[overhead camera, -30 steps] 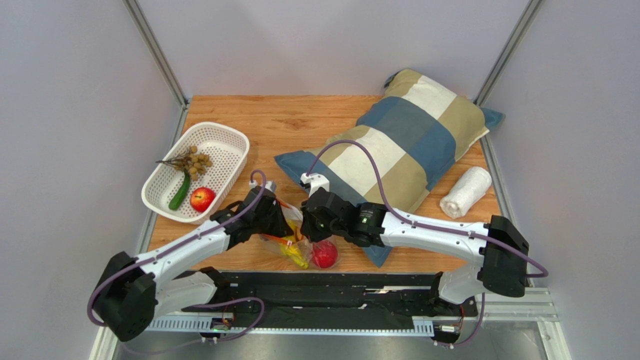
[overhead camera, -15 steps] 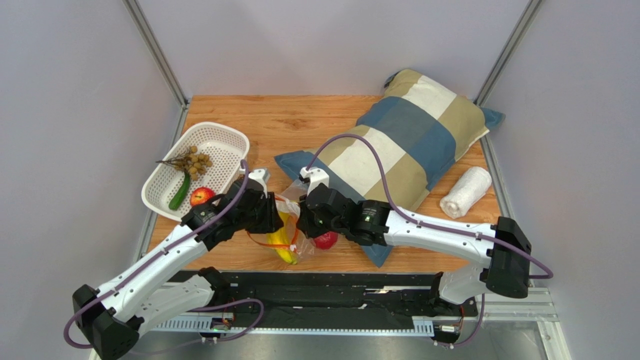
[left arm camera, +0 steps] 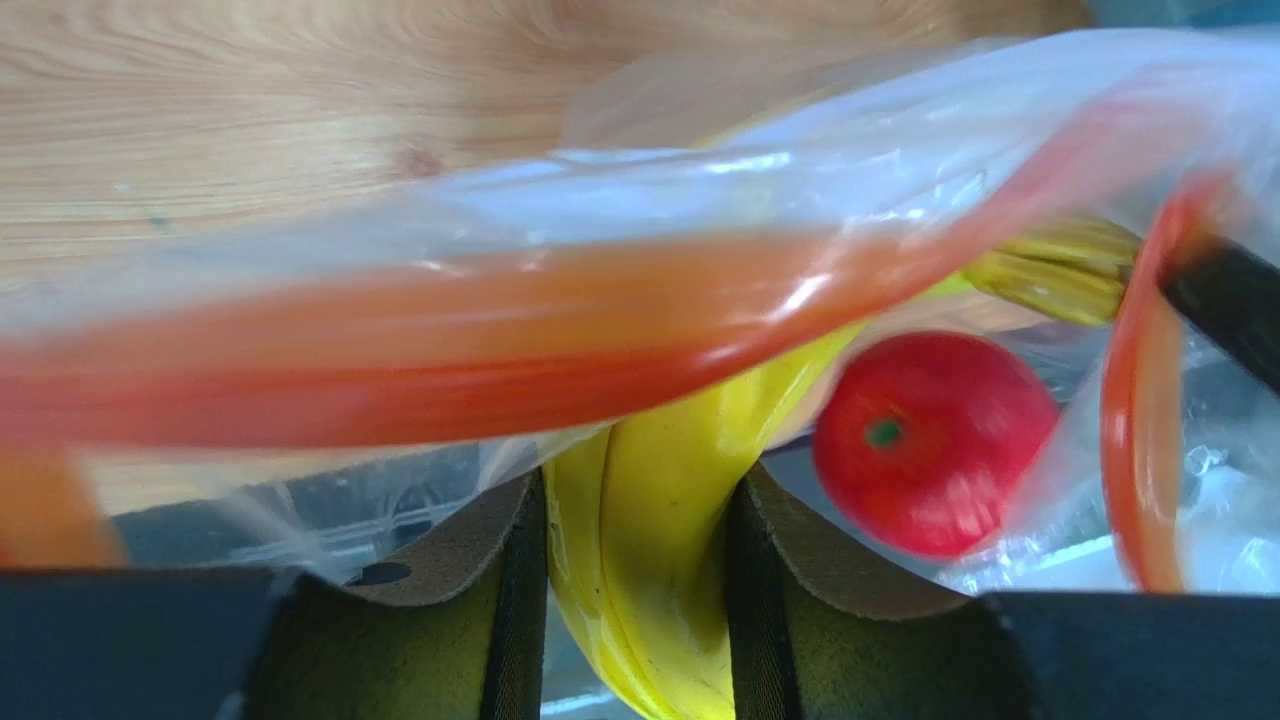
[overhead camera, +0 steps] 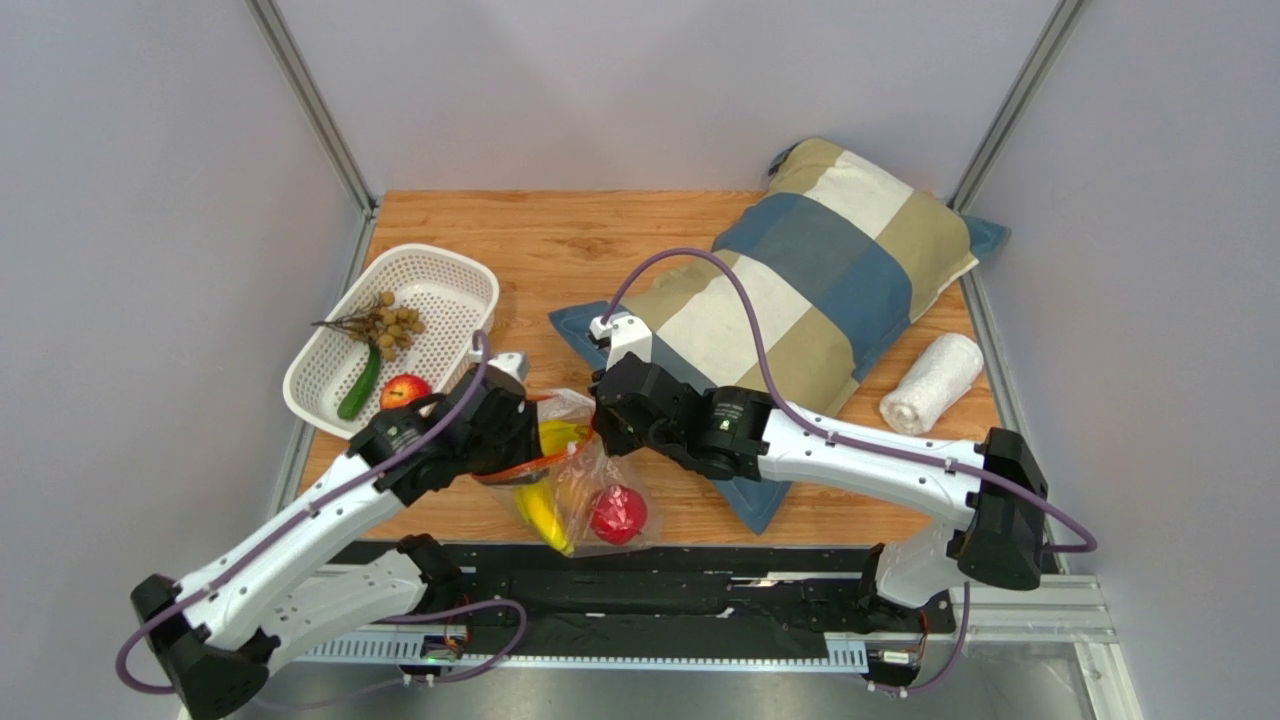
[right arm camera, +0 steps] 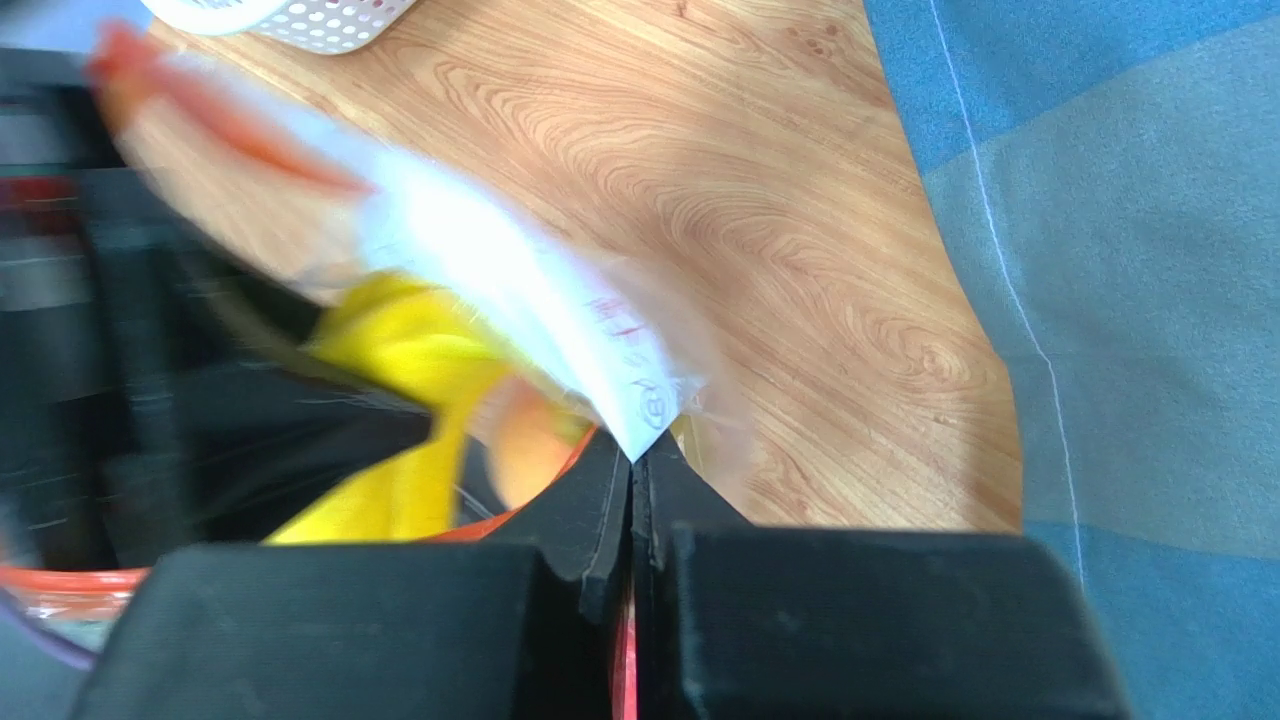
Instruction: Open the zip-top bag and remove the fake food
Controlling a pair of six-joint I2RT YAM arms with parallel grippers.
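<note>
Pinching an edge of the zip-top bag (right arm camera: 511,285), the right pincer (right arm camera: 634,458) is clenched. The left pincer (left arm camera: 631,503) grasps the banana (left arm camera: 661,435) inside it; motion blur smears the zipper strip (left arm camera: 451,323).

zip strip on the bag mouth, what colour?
Orange-red zipper strip along the mouth of the clear zip-top bag; it shows best in the left wrist view.

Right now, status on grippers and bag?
Right gripper shut on zip-top bag edge. Left gripper clamps banana inside open bag. Red apple inside too; pillow close behind.
</note>
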